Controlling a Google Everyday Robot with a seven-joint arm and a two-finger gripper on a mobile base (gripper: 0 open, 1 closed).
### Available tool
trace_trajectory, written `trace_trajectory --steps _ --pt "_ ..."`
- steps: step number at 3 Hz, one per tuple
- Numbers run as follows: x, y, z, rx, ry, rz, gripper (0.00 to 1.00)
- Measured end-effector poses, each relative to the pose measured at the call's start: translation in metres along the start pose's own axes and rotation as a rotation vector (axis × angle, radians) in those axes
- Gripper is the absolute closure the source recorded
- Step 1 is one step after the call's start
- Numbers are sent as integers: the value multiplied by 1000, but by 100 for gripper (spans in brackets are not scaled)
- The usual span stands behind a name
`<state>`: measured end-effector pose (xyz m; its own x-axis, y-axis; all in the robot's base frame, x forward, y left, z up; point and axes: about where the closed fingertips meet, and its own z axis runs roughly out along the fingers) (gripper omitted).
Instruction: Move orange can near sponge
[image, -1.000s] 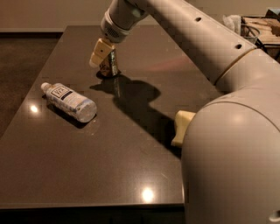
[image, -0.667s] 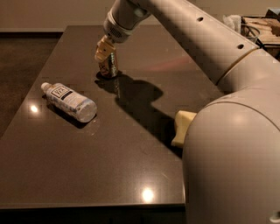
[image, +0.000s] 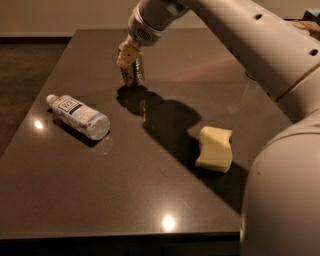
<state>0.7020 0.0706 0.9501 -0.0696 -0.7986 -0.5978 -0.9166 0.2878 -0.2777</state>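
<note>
- Gripping the orange can (image: 133, 74) near its top, my gripper (image: 128, 54) is closed on it at the far side of the table (image: 100, 195).
- The can sits tilted in my hold, so I judge it could slip or twist loose.
- The sponge (image: 215, 148) lies well apart, nearer and rightward. Coming in low, I could shove it.
- The water bottle (image: 80, 116) lies left, off that path.

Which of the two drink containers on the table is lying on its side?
The clear water bottle, on the left. The orange can is roughly upright, farther back, right at the gripper.
</note>
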Motion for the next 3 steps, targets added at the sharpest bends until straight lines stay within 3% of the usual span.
trace_trajectory --steps 1,3 --pt "15 20 -41 34 -6 -3 100" --pt "86 67 -92 43 -13 91 100"
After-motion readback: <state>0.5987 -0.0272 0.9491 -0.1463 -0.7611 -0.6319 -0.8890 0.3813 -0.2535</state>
